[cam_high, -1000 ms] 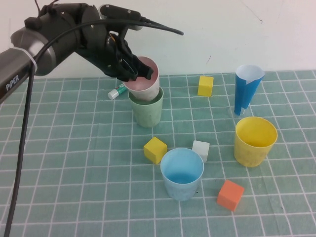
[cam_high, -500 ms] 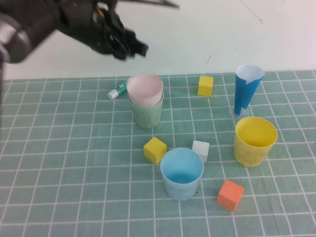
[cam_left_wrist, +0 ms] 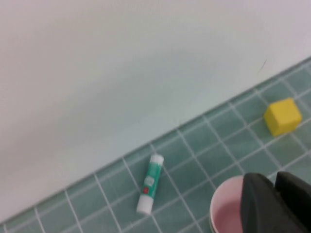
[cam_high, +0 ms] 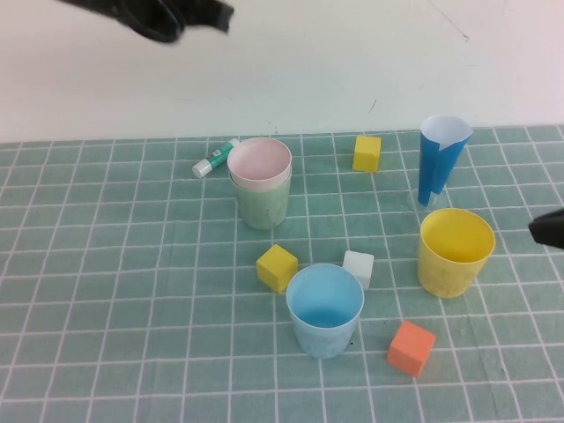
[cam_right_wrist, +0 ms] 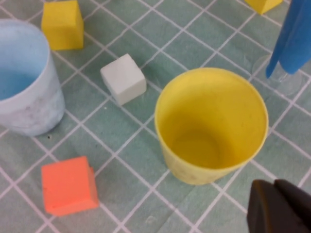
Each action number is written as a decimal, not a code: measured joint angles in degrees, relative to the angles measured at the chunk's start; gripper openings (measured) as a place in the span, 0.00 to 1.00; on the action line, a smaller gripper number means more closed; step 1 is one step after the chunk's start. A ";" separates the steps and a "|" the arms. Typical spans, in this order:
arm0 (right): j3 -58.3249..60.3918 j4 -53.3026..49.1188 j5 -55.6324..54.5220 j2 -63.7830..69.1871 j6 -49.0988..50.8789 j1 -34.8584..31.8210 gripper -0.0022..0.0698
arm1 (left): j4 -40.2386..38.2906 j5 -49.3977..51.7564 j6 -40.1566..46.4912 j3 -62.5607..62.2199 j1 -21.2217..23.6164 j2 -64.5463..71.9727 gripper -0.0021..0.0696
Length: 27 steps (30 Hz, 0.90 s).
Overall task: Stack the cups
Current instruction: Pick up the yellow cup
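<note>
Pink sits inside pale green: the pink cup (cam_high: 259,162) is nested in the green cup (cam_high: 262,202) near the back of the table (cam_high: 106,291), so one pairing is done, and I judge the stack half built at most. The blue cup (cam_high: 325,307) stands alone toward the front, the yellow cup (cam_high: 455,250) alone to its right, well apart from the pair.

The left tool (cam_high: 198,15) hangs high above the back left, clear of everything; in its wrist view the two fingers lie close together with only a slit between them and nothing in them. The right tool (cam_high: 548,227) shows at the right edge, just beside the yellow cup; its fingers are clenched and empty in its own wrist view.

The next move, I judge, is to take the yellow or the blue cup, which first needs the nearer tool spread wide enough to straddle a rim, then a lift and a straight drop into the pink cup.

No writing can be read; the label on the green tube (cam_left_wrist: 148,183) by the wall is too blurred.
</note>
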 joint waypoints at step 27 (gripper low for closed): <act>-22.02 -6.21 8.49 28.82 0.13 4.94 0.42 | 10.67 -7.60 0.27 43.62 0.00 -55.29 0.03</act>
